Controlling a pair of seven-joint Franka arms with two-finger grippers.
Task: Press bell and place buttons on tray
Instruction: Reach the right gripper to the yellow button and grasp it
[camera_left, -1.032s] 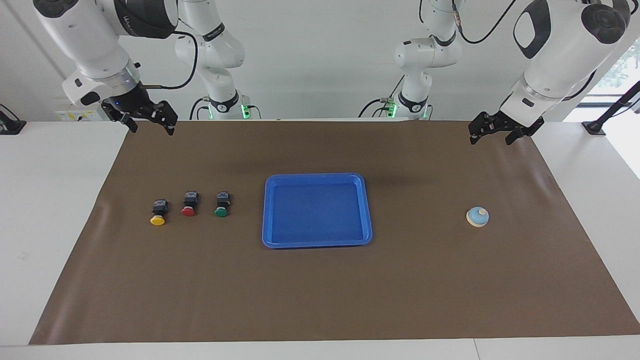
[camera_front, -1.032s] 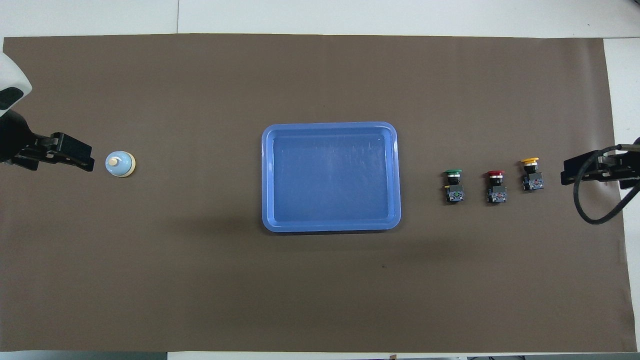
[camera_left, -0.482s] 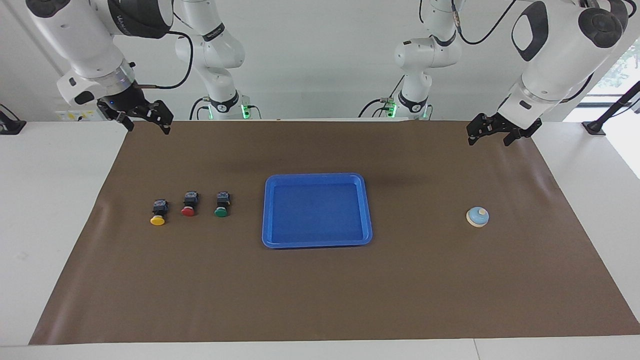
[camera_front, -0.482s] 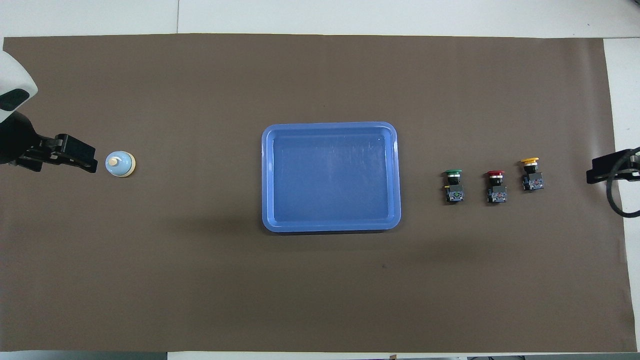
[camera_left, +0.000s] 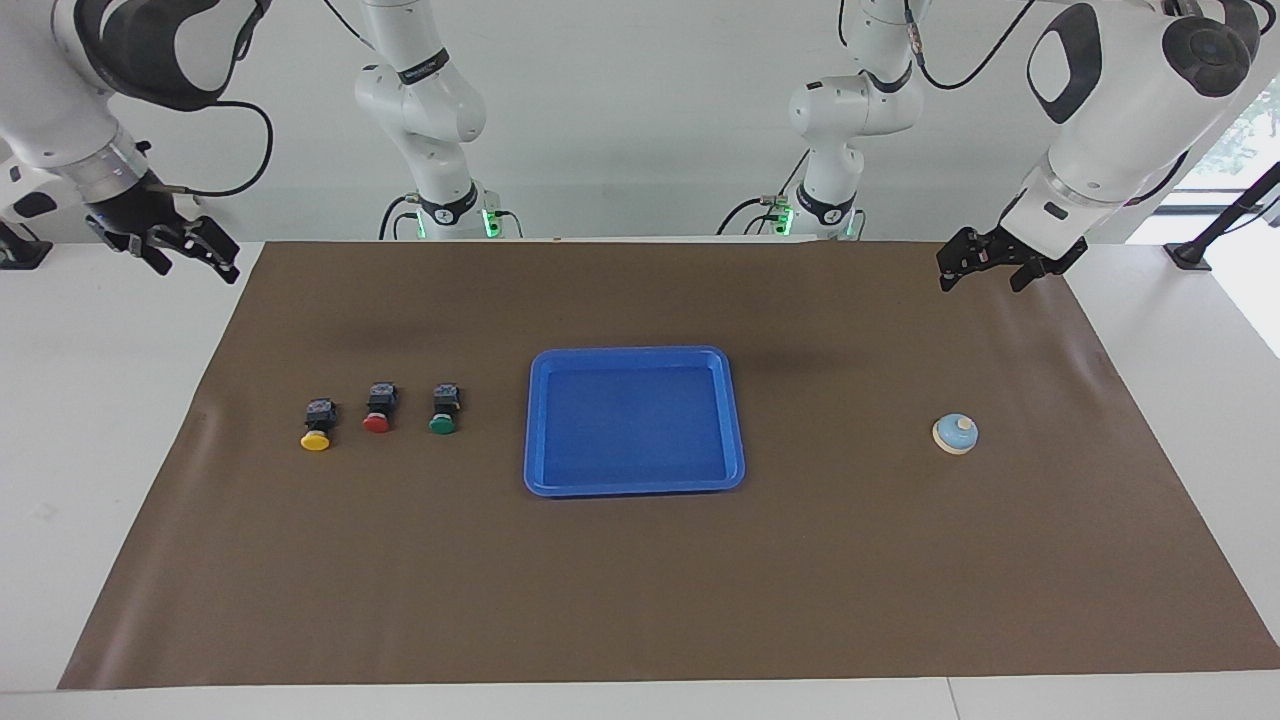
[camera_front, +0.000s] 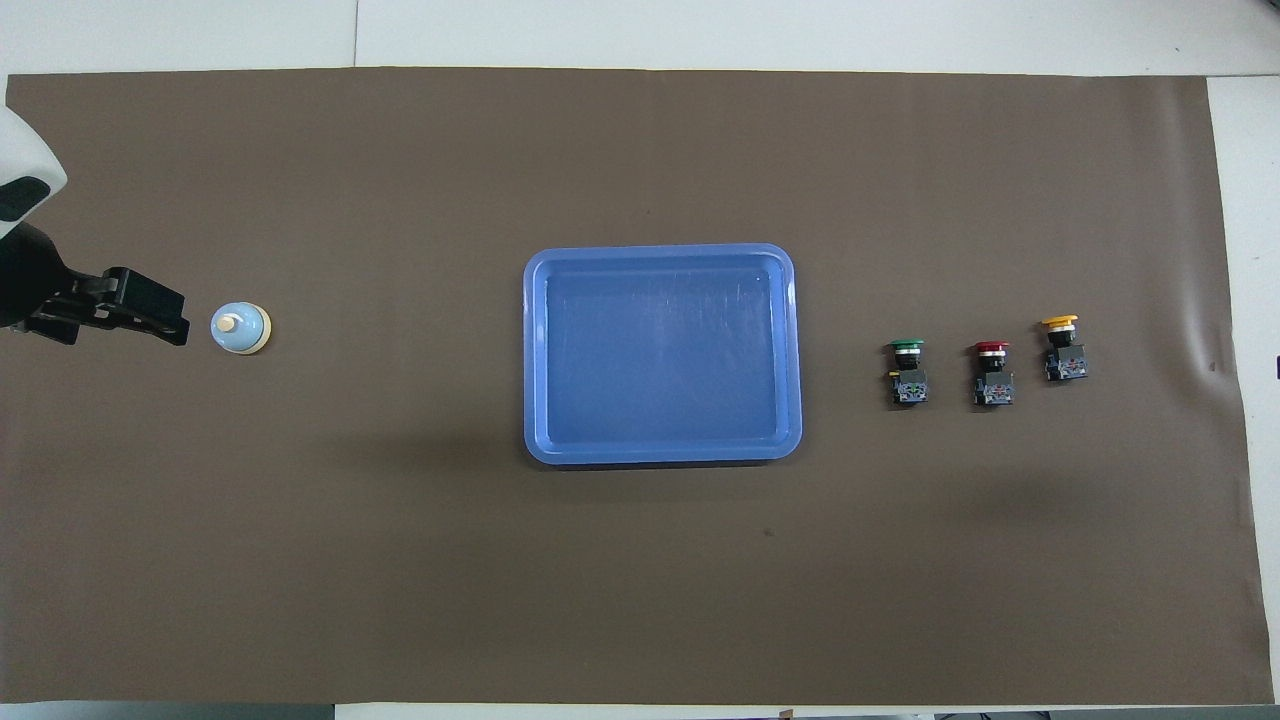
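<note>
Three small push-button switches with black blocky bodies lie in a row on the brown mat (camera_left: 640, 600) toward the right arm's end of the table (caps yellow (camera_left: 316, 425), red (camera_left: 378, 408) and green (camera_left: 443, 409)), beside the flat bright-blue plastic tray (camera_left: 634, 487) at the middle. The small light-blue dome bell (camera_left: 955, 434) with its cream knob sits toward the left arm's end. Both grippers hang empty with fingers spread wide: the left gripper (camera_left: 983, 271) over the mat near the bell, the right gripper (camera_left: 192, 260) over the bare white table (camera_left: 90, 400) off the mat's edge.
</note>
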